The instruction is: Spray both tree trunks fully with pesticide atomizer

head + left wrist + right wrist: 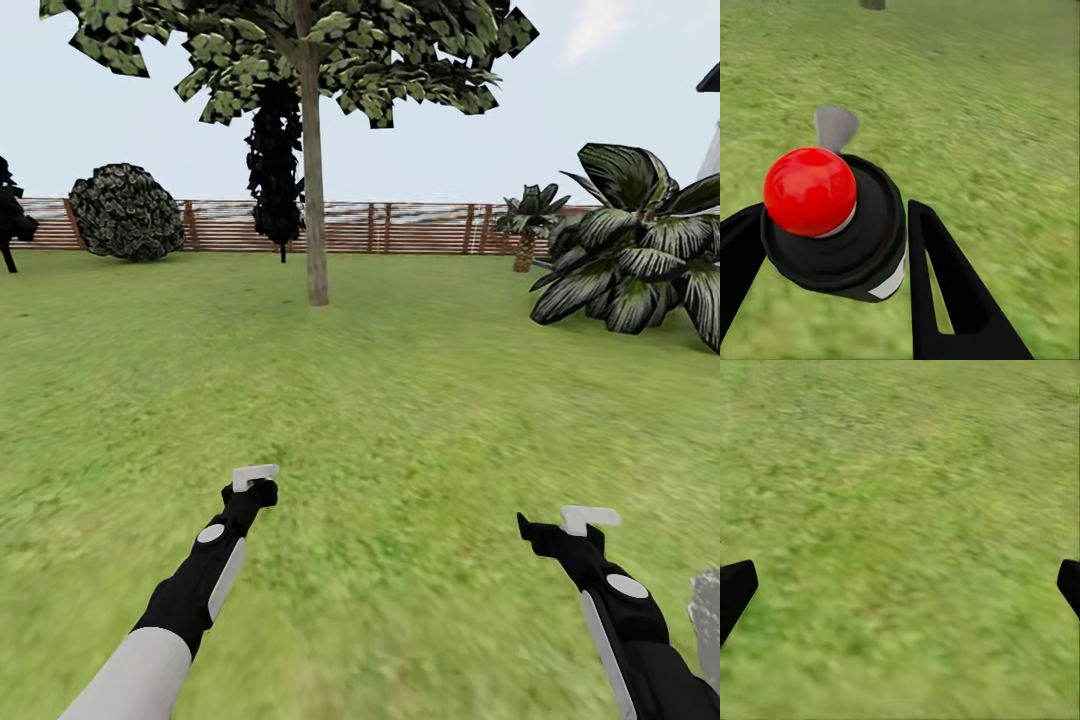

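- My left gripper (832, 247) is clamped on the pesticide atomizer (832, 225), a black body with a red round cap; in my left wrist view a black finger sits on each side of it, touching it.
- In my head view the left gripper (255, 478) reaches forward over the lawn (400, 400).
- My right gripper (588, 520) hangs over bare grass, its fingers spread wide apart; in my right wrist view one fingertip (735, 589) sits at each side with only grass between them.
- A tree (313, 200) with a pale straight trunk stands ahead on the lawn, well apart from both arms, with open grass between us.
- Behind it runs a brown slatted fence (420, 228), with a dark thin tree (275, 165) and a round bush (127, 212) near it.
- A broad-leaved plant (640, 250) spreads at the lawn's right edge.
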`<state>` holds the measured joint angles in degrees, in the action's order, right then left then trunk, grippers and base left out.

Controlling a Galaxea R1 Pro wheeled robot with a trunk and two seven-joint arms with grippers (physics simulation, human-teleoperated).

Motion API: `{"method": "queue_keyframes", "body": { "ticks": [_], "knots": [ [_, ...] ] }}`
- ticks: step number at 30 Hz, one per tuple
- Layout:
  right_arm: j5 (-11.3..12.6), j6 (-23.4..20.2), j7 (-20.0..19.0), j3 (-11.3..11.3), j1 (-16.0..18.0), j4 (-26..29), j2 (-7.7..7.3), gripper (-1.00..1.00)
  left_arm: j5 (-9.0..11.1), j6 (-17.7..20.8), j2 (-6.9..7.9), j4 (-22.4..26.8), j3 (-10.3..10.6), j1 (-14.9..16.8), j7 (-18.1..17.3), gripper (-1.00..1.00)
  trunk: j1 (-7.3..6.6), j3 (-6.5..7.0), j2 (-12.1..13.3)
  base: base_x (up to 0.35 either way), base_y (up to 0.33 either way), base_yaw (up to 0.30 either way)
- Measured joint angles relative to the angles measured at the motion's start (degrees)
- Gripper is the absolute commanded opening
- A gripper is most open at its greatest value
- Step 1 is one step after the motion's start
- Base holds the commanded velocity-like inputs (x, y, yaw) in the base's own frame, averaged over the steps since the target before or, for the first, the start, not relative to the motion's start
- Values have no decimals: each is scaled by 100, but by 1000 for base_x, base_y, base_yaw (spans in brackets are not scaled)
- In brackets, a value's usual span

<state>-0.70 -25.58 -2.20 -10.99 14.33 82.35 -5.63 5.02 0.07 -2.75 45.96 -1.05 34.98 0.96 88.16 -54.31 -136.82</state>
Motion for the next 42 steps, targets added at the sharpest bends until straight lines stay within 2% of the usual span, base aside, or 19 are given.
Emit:
{"method": "queue_keyframes", "body": {
  "ticks": [7,17,42],
  "knots": [
    [0,0,0,0,0,2,0,100,5,2,3,0,-9,0,0,-100,0,0,0,327,72,2],
    [0,0,0,0,0,4,0,100,5,2,3,0,-1,0,0,-100,0,0,0,327,72,169],
    [9,0,0,-12,0,9,0,100,9,2,3,-8,2,0,0,-100,0,0,0,327,72,4]
  ]
}}
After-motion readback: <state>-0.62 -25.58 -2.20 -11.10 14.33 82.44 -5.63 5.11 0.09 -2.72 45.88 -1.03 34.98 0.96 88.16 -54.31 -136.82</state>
